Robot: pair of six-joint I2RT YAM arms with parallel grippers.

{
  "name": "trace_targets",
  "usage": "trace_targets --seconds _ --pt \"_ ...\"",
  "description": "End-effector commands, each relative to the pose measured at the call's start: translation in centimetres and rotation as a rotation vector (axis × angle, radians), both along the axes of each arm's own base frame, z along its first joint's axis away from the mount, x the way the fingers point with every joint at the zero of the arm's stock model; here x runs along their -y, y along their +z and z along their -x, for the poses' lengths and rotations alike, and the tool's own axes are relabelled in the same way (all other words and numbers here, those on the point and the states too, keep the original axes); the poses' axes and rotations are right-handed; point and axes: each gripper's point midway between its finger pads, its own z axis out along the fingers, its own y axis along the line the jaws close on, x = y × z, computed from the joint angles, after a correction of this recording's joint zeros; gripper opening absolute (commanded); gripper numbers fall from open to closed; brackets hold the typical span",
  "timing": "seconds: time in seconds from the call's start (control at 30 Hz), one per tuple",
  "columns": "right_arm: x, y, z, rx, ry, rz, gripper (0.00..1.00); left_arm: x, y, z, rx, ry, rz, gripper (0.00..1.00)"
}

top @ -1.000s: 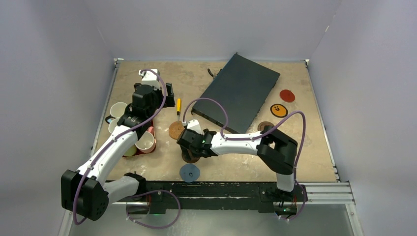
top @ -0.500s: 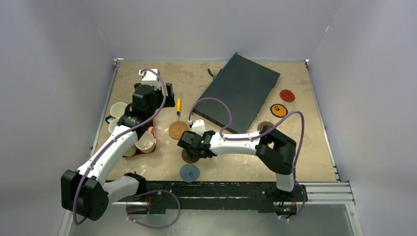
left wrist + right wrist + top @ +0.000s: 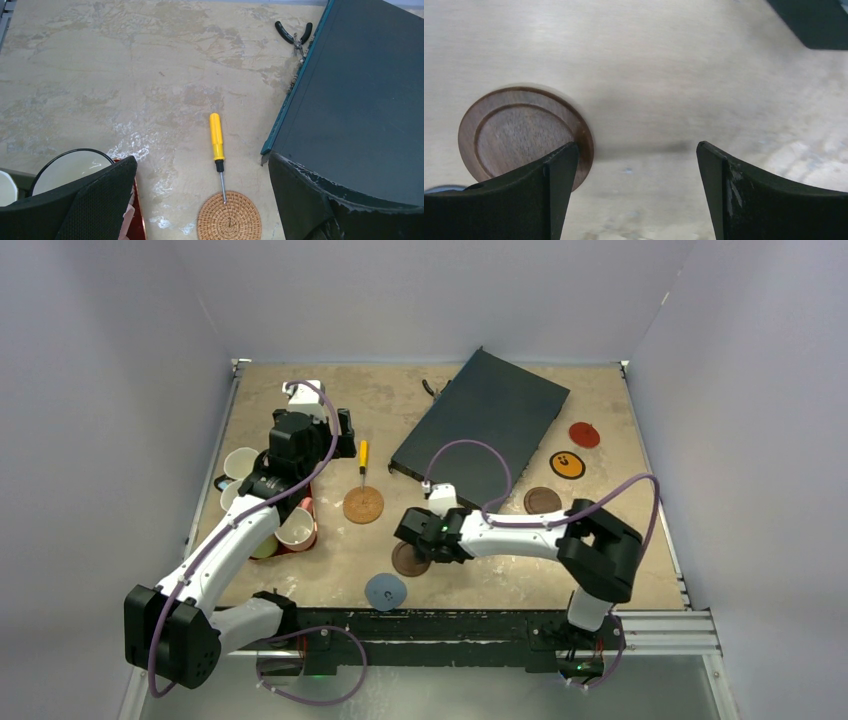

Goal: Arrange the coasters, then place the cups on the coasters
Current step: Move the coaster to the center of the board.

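Presently the right claw (image 3: 636,150) gapes wide, empty, a dark brown coaster (image 3: 519,132) beside it; the left claw (image 3: 202,160) likewise.

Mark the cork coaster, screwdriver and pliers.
cork coaster (image 3: 229,218), left wrist view, centre of the disc.
screwdriver (image 3: 216,140), left wrist view, yellow handle.
pliers (image 3: 297,39), left wrist view, at the pivot.

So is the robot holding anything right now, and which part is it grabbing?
Nothing. The right gripper is open, with a dark brown coaster lying beside one finger, not gripped. The left gripper is open and empty too.
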Motion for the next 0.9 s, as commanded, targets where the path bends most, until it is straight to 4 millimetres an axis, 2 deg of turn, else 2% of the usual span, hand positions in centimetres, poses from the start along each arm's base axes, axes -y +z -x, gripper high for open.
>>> trace_targets --seconds 0.0,0.17,0.23,0.37,0.47,0.6,0.77,0.87 --pt "9.1 -1.7 2.4 -0.103 -0.086 0.221 0.91 0.5 1.4 -0.5 0.038 -0.011 0.019 0.99" --pt "13.3 -0.9 3.2 -0.133 -0.174 0.197 0.91 0.6 1.2 -0.5 0.031 -0.013 0.019 0.99" --pt "14.2 -0.4 3.2 -0.126 -0.2 0.169 0.91 0.6 1.1 -0.5 0.03 -0.013 0.019 0.99" --pt "12.7 1.6 2.4 -0.092 -0.187 0.064 0.91 0.6 1.2 -0.5 0.032 -0.011 0.019 0.99" --pt "11.5 3.7 0.9 -0.034 -0.164 0.029 0.92 0.5 1.2 -0.5 0.034 -0.009 0.019 0.99" --pt "9.3 5.3 1.0 -0.022 -0.134 -0.017 0.98 0.5 1.3 -0.5 0.036 -0.009 0.019 0.99" --pt "6.0 4.5 2.7 -0.078 -0.12 -0.097 0.98 0.5 1.4 -0.4 0.038 -0.008 0.02 0.99" --pt "5.3 3.3 3.4 -0.111 -0.159 -0.127 0.98 0.5 1.3 -0.4 0.036 -0.009 0.019 0.99"
